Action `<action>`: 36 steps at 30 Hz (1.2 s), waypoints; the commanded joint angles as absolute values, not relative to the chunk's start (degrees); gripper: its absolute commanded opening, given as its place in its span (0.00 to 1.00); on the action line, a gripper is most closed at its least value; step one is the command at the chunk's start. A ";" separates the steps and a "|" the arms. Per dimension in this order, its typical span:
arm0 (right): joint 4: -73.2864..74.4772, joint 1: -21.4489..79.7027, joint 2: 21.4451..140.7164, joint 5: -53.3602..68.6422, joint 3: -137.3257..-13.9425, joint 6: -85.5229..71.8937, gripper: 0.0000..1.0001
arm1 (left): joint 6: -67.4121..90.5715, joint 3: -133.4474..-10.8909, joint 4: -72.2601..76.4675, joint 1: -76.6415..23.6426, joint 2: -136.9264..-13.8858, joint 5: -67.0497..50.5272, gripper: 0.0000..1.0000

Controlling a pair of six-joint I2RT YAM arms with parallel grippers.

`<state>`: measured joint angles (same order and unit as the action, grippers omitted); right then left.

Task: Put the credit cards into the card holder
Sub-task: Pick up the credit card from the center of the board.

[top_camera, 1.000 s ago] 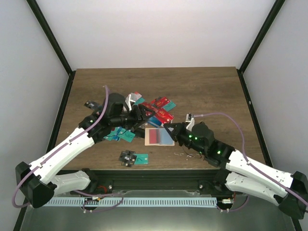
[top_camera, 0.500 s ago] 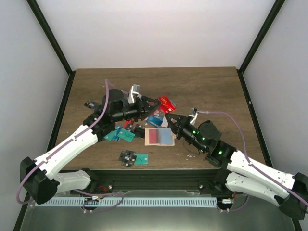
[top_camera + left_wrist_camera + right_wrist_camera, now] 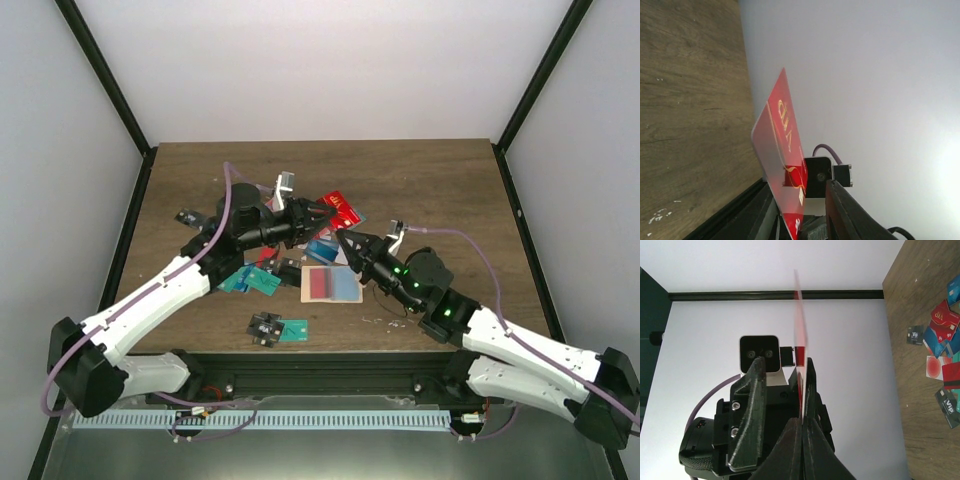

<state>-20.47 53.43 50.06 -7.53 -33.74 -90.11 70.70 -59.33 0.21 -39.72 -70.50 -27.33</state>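
A red credit card (image 3: 339,208) is held in the air between my two grippers, above the card pile (image 3: 300,255). My right gripper (image 3: 346,238) is shut on its edge; in the right wrist view the card (image 3: 800,335) stands edge-on out of my closed fingertips (image 3: 802,427). My left gripper (image 3: 318,216) faces it with jaws apart. In the left wrist view the card (image 3: 782,150) leans by one finger with a gap to the other finger (image 3: 842,210). The tan card holder (image 3: 306,298) lies open on the table, showing a red and a blue card.
Teal cards (image 3: 250,282) lie left of the holder. A black and a teal card (image 3: 280,330) sit near the front edge, and a black card (image 3: 186,217) at far left. Red, white and black cards (image 3: 940,340) show on the wood in the right wrist view.
My right gripper lifted the red card. My right gripper, already shut on the card, rose from beside the holder to meet my left gripper. The left jaws now stand apart.
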 commanded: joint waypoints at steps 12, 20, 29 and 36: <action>-21.05 53.09 50.92 -6.72 -35.97 -91.84 0.04 | 72.23 -58.04 2.73 -39.48 -72.16 -27.84 0.04; -9.43 47.40 52.25 7.73 -38.03 -86.51 0.45 | 62.85 -58.33 -8.42 -38.96 -71.14 -26.82 0.04; 8.93 37.62 56.38 26.19 -43.59 -67.75 0.52 | 51.78 -57.66 -17.27 -37.97 -73.82 -32.01 0.04; 22.63 29.51 58.08 31.35 -47.43 -51.17 0.61 | 42.78 -62.03 -24.28 -37.38 -80.17 -35.90 0.04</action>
